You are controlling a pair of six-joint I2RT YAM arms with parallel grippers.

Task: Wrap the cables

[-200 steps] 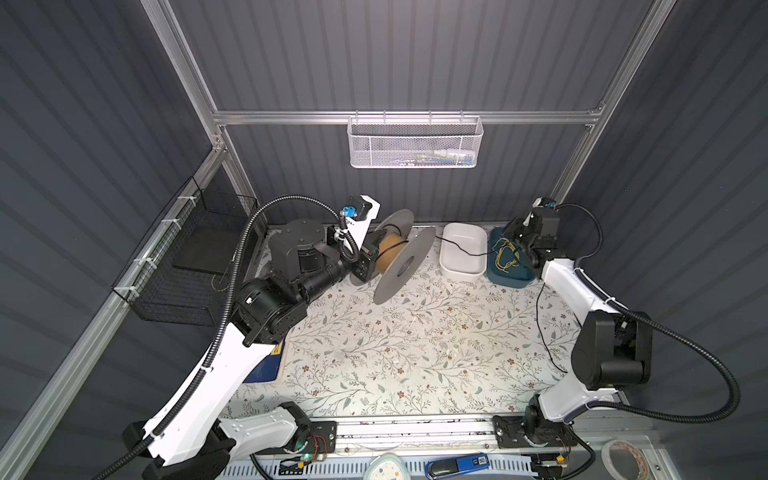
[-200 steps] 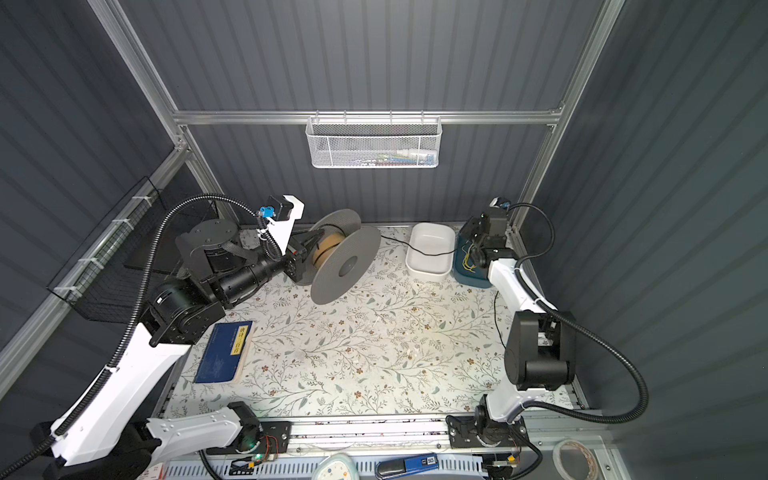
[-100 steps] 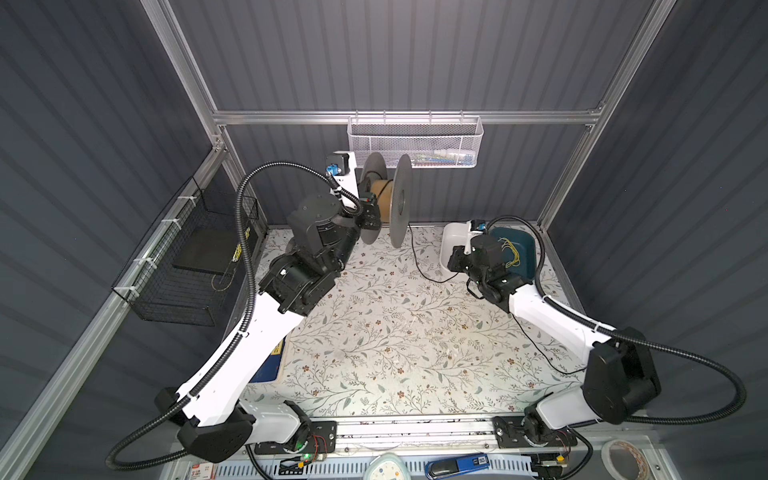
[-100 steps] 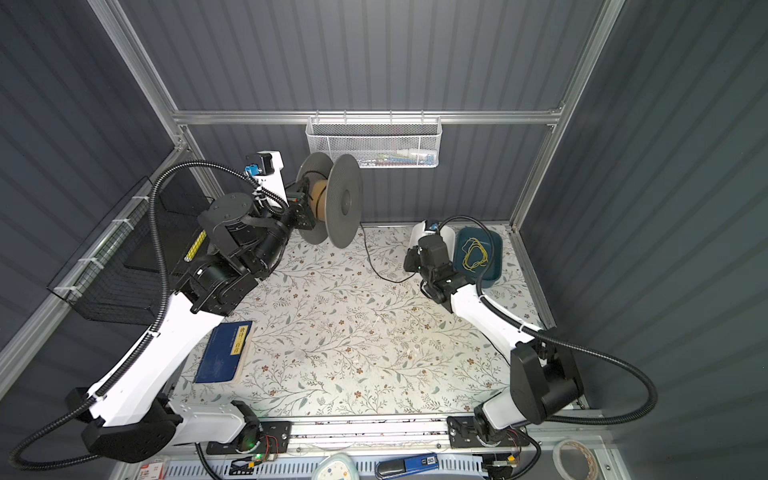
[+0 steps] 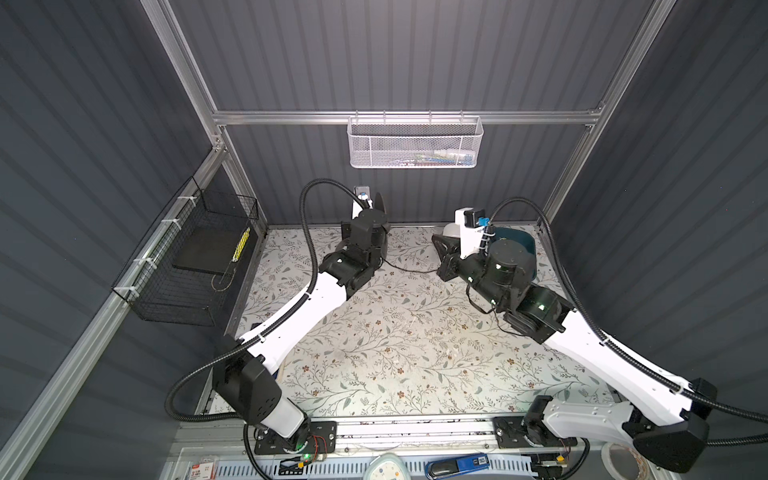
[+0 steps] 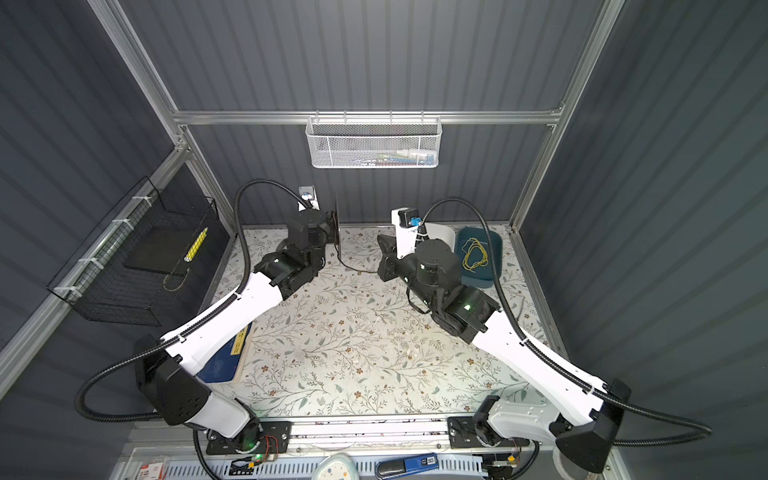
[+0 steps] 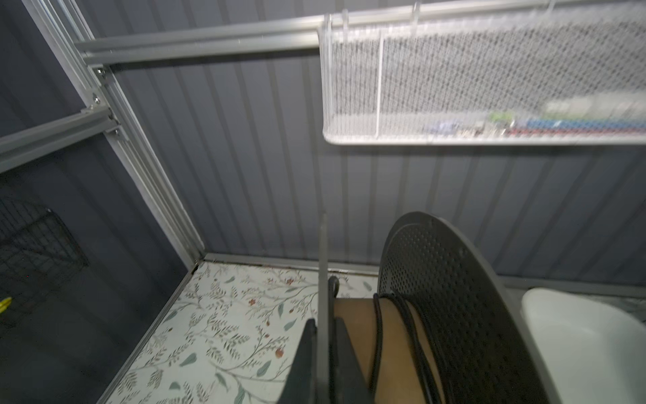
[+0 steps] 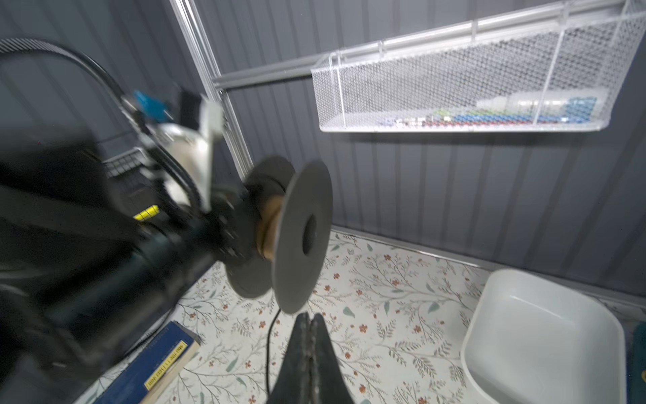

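Right arm (image 5: 582, 345) has shifted nearer the spool (image 8: 297, 266), clamped in left jaws; cable (image 5: 407, 270) passes beside closed right jaws.

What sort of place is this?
Probably a robot test booth: ribbed grey walls on an aluminium frame, a left arm and right arm mounted at the front of a floral table, a white mesh basket hung behind.

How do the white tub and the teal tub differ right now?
Contents: the white tub looks empty; the teal tub holds a yellow wire loop. Position: the white tub sits nearer the table's middle, the teal tub nearer its right edge. Both are shallow, rounded, side by side at the back.
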